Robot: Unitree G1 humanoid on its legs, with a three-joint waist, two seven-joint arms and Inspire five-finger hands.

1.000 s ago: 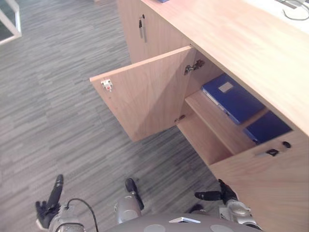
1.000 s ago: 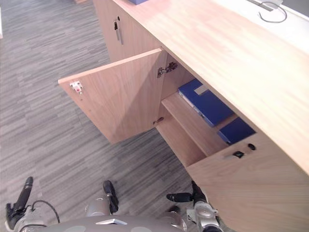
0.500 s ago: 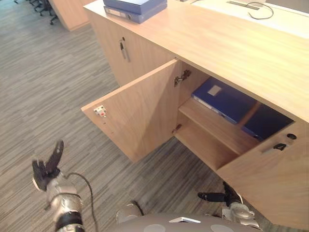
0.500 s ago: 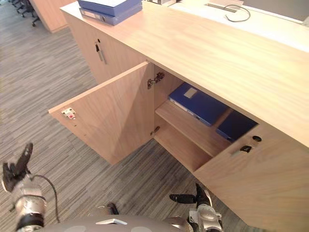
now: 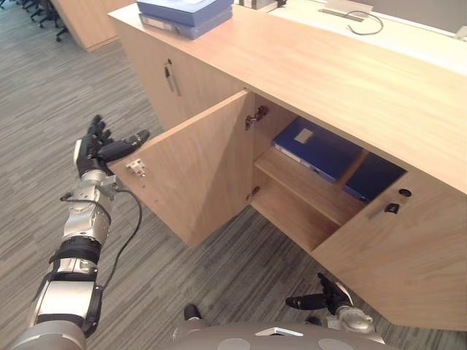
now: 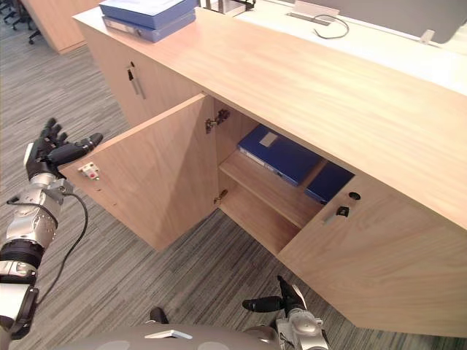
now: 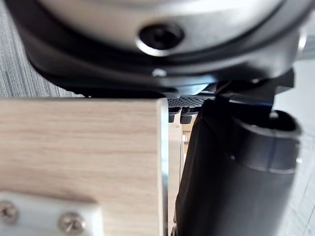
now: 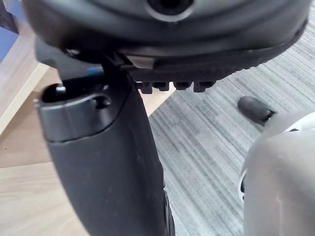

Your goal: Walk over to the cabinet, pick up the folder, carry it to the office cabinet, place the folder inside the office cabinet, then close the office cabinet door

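Office cabinet [image 5: 343, 69]: light oak woodgrain. Folder [image 5: 321, 152] inside the cabinet: blue with white label. Stacked folders [image 5: 186, 11] on the cabinet top: blue. Floor [image 5: 44, 87] before the cabinet: grey streaked carpet. Left hand [image 5: 93, 149]: black.

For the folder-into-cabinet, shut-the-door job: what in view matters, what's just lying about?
Job:
open cabinet door
blue folder on the shelf, inside
left robot hand, open, at the door's free edge
right robot hand, open, hanging low

Lying about:
folder stack on the cabinet top
darker folder beside the blue one
black cable on the desk behind
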